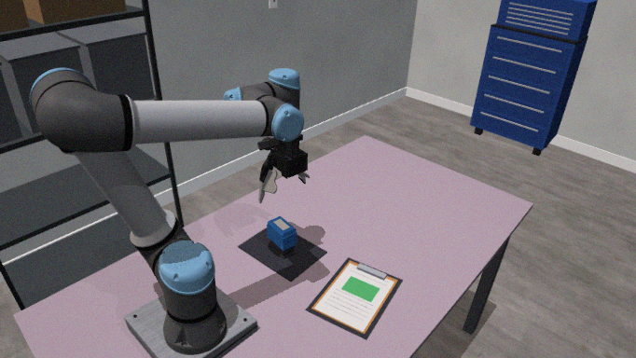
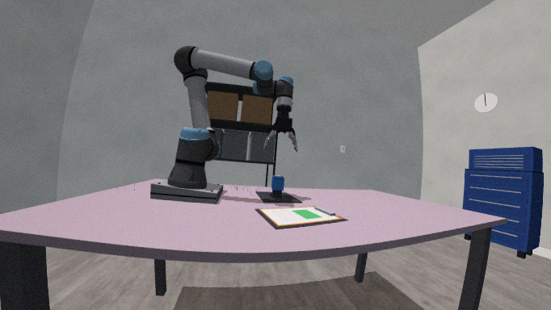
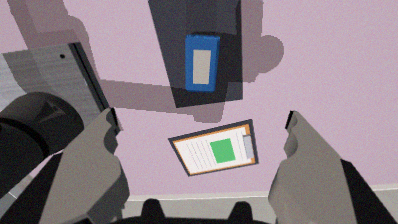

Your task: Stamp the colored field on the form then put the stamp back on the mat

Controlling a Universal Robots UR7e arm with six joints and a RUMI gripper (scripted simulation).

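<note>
A blue stamp [image 1: 282,232] with a grey top plate stands upright on a dark mat [image 1: 283,254] on the pink table. It also shows in the exterior view [image 2: 277,183] and in the wrist view [image 3: 202,62]. A clipboard form [image 1: 354,296] with a green field [image 1: 360,288] lies on the table to the right of the mat; the field shows in the wrist view too [image 3: 222,150]. My gripper [image 1: 281,184] hangs well above the stamp, fingers pointing down, wide open and empty. In the wrist view the fingertips frame the table between stamp and form.
The arm's base plate [image 1: 191,323] sits at the table's near left corner. A metal shelf [image 1: 79,117] stands behind the arm. A blue tool cabinet [image 1: 532,70] stands far right on the floor.
</note>
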